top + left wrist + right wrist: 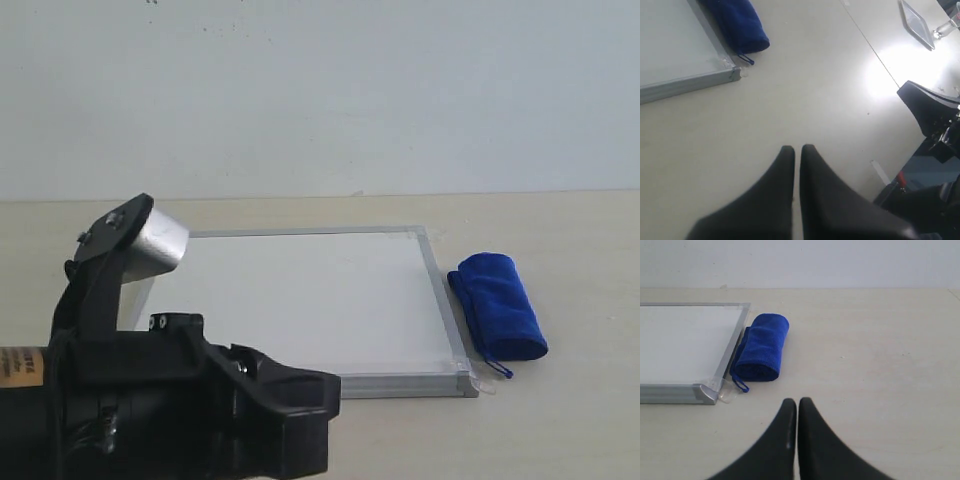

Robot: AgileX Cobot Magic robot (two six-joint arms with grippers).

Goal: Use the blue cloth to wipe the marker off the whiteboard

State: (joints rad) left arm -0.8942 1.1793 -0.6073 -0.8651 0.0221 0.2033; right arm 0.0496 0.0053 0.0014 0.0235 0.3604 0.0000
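Note:
The whiteboard [310, 300] lies flat on the table, its white face showing no red marker line in any view. The rolled blue cloth [498, 305] rests just off the board's right edge, its loop tag near the front corner. It also shows beside the board's corner in the left wrist view, blue cloth [737, 25], and in the right wrist view, blue cloth [762, 347]. My left gripper [797, 148] is shut and empty over bare table. My right gripper [797, 401] is shut and empty, a short way in front of the cloth.
The left arm's black body [150, 400] fills the lower left of the exterior view and covers the board's near left corner. A pale wall stands behind the table [560, 420]. Black equipment [935, 115] sits past the table's edge.

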